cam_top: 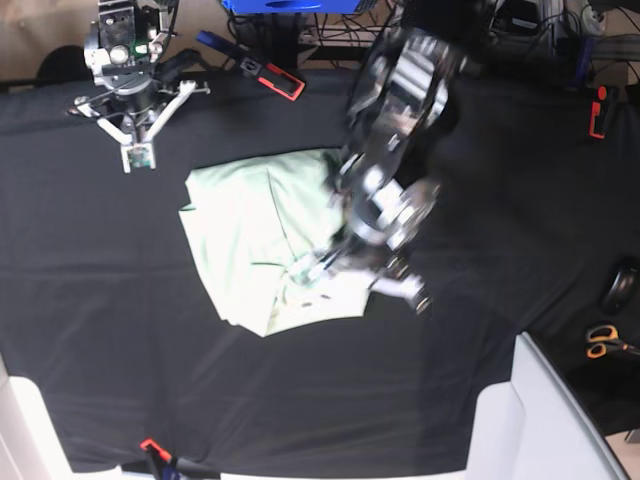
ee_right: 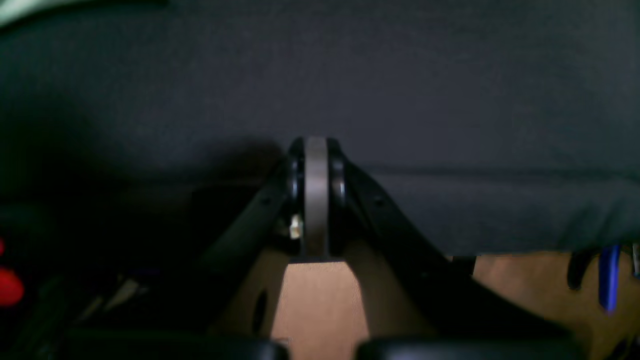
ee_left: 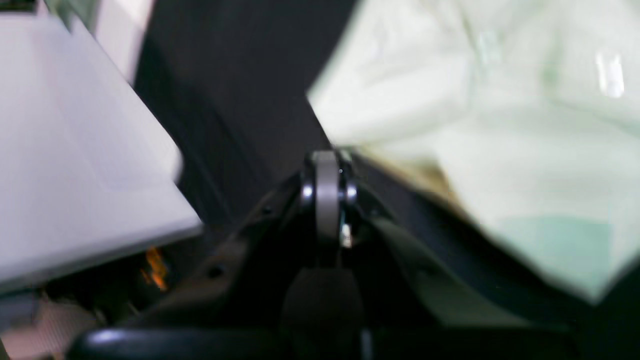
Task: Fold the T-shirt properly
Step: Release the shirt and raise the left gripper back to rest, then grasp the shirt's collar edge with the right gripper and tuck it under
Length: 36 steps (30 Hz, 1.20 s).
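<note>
Left wrist view, blurred: the left pincer (ee_left: 327,165) has its tips pressed together, right at the edge of the pale green T-shirt (ee_left: 480,125), which lies on the black cloth; whether any fabric is caught between the tips cannot be told. A white panel (ee_left: 75,150) fills the left side.

Right wrist view: the right pincer (ee_right: 316,160) is closed on nothing, above the bare black cloth (ee_right: 400,90).

Base view: the T-shirt (cam_top: 260,235) lies partly folded at the middle of the worktop (cam_top: 90,330), the blurred left arm (cam_top: 385,190) over its right edge. Scissors (cam_top: 603,341) lie far right
</note>
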Tool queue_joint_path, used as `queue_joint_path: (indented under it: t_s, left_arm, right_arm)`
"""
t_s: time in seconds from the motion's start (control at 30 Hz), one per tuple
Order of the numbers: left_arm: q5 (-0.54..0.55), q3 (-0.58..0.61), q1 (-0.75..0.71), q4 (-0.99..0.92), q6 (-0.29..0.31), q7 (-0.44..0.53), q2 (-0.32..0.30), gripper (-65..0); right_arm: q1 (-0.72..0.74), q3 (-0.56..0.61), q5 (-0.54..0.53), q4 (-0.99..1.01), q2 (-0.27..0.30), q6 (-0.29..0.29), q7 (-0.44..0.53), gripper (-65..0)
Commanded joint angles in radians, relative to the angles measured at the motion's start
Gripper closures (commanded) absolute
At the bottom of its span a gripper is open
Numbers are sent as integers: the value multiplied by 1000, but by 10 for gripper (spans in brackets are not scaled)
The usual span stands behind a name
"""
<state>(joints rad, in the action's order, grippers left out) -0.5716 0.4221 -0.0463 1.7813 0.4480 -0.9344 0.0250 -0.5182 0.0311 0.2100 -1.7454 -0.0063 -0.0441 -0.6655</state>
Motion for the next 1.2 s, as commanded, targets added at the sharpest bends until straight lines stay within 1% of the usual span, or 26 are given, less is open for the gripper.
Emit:
queue_joint_path:
  t_s: [0.0, 0.03, 0.1, 0.17, 0.2, 0.27, 0.37, 0.43, 0.53, 0.63, 0.7, 0.8, 0.9, 1.0, 1.07, 1.13, 1.17]
  left_arm:
    - [-9, -44, -5, 51, -13, 12, 5, 0]
    - [-12, -96, -30, 67, -13, 12, 5, 0]
    - [-17, -239, -76, 75, -13, 13, 5, 0]
    - [-17, -377, -103, 71, -13, 13, -4, 0]
    - [-17, -440, -122, 68, -13, 13, -24, 0]
    - [-17, -524, -162, 68, -13, 13, -72, 0]
    - [-17, -615, -228, 68, -13, 13, -136, 0]
    - [-17, -671, -264, 68, -13, 13, -162, 0]
    - [-17, -770, -313, 68, -13, 15, -178, 0]
    - [-17, -834, -347, 68, -13, 15, -179, 0]
    - [-17, -856, -366, 68, -13, 15, -179, 0]
    - [-17, -874, -395, 65, -15, 15, -201, 0]
    - [-18, -876, -410, 32, -16, 15, -224, 0]
    - [-32, -876, -412, 1, -18, 15, -230, 0]
    - [-90, -876, -407, -31, -18, 15, -225, 0]
    - [-146, -871, -402, -70, -18, 19, -225, 0]
    - [-169, -869, -402, -82, -18, 38, -224, 0]
  right_arm:
    - [7, 2, 3, -21, -1, -36, 17, -1]
    - [7, 2, 3, -23, -1, -79, 17, -1]
    - [13, 2, 3, -41, -1, -156, 14, -1]
    - [17, 2, 3, -64, -1, -216, 11, -1]
    - [20, 3, 3, -77, -1, -236, 11, -1]
    - [34, 31, 4, -100, -1, -250, 10, -1]
    - [59, 151, 64, -107, 27, -256, 10, -1]
    - [82, 244, 115, -107, 32, -256, 8, -1]
    - [129, 364, 191, -107, 25, -256, -38, -1]
    - [185, 470, 199, -107, 25, -251, -84, -1]
    - [220, 511, 197, -103, 25, -251, -102, -1]
    - [280, 556, 197, -100, 19, -251, -125, -1]
    - [329, 567, 197, -69, -2, -251, -155, -1]
    - [366, 567, 196, 12, -10, -251, -152, -1]
    - [379, 562, 196, 61, -14, -251, -148, -1]
    - [382, 559, 196, 95, -22, -251, -113, -1]
    - [382, 559, 196, 112, -24, -251, -89, -1]
